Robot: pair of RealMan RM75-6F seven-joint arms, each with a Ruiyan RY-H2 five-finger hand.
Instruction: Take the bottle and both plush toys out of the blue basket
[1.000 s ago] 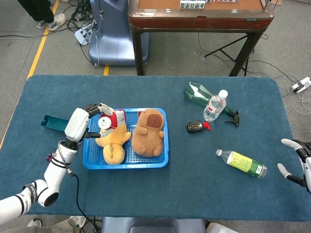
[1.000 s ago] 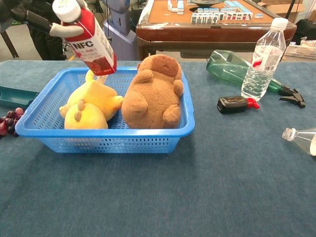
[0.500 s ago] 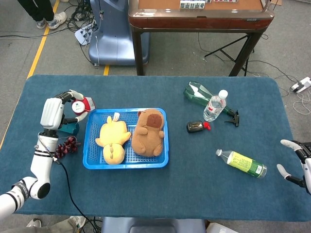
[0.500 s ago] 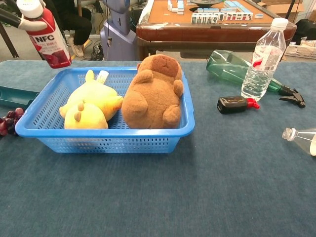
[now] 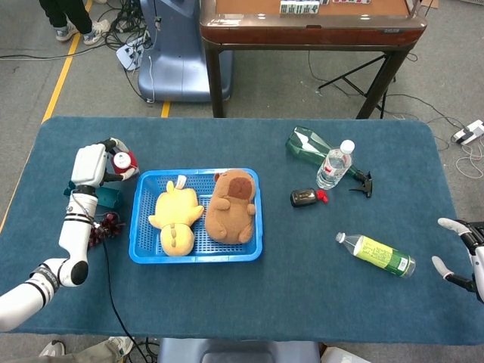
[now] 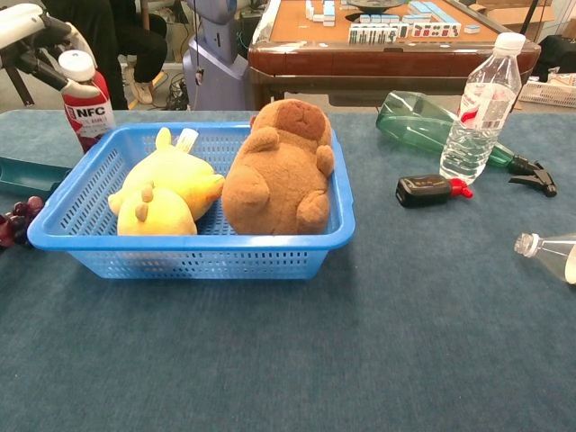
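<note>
Since the earlier frame the left hand (image 5: 92, 162) has carried the red bottle (image 6: 87, 103) leftward out of the blue basket (image 5: 253, 215); fingers (image 6: 79, 89) hold its neck, upright, apparently near the counter (image 5: 302, 287); both plush toys remain inside, nearer this hand.

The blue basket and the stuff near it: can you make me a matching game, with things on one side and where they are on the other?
Things:
1. red NFC bottle
2. yellow plush toy
3. brown plush toy
4. clear water bottle

Places:
A. right half of the blue basket
B. standing upright on the table's right side, by the green spray bottle
C. held in the left hand, outside the basket
D. left half of the basket

Pairs: 1-C, 2-D, 3-A, 4-B
</note>
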